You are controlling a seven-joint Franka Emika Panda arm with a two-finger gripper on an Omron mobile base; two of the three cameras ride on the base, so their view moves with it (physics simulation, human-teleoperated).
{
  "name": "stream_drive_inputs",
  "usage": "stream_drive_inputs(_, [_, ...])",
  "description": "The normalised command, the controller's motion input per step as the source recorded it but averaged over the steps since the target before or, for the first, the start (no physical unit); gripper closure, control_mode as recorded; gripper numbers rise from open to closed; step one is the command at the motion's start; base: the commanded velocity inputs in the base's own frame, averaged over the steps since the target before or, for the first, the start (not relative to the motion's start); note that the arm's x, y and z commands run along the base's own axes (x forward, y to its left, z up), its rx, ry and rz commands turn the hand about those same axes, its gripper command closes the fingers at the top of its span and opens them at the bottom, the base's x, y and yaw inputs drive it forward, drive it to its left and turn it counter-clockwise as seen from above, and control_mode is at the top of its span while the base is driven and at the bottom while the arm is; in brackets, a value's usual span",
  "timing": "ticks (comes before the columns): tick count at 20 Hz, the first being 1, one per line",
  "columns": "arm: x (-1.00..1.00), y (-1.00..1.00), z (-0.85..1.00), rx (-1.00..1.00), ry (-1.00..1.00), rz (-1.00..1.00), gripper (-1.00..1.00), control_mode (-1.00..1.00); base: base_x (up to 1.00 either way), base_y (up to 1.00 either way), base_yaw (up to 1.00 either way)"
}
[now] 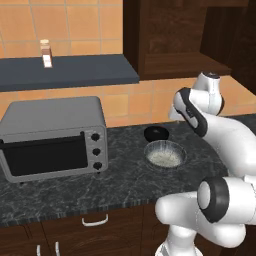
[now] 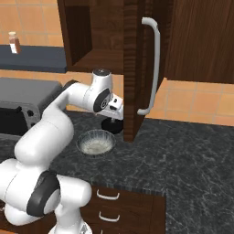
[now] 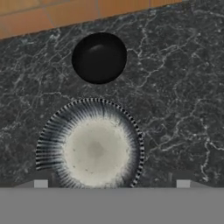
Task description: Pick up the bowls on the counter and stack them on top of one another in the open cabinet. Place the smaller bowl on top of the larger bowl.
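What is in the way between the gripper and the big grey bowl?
Nothing visible. The larger bowl lies uncovered on the counter straight below the hand camera, with the smaller bowl apart from it, nearer the wall.

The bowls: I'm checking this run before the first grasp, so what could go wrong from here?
1. The small black bowl sits close beside the grey bowl on the counter; a claw finger reaching for one rim may nudge the other.
2. The open cabinet's door hangs just to the side of the bowls, so the arm could clip it while lifting.
3. Taking the black bowl first would reverse the stack.
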Motion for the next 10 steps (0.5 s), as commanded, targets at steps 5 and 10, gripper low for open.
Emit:
stream_drive_inputs(5, [0.92, -0.03, -0.37, 0.0, 0.0, -0.01, -1.0, -1.0, 0.0, 0.0, 0.0])
stream_drive_inputs(10, [0.73, -0.24, -0.35, 0.0, 0.01, -0.03, -1.0, -1.0, 0.0, 0.0, 0.0])
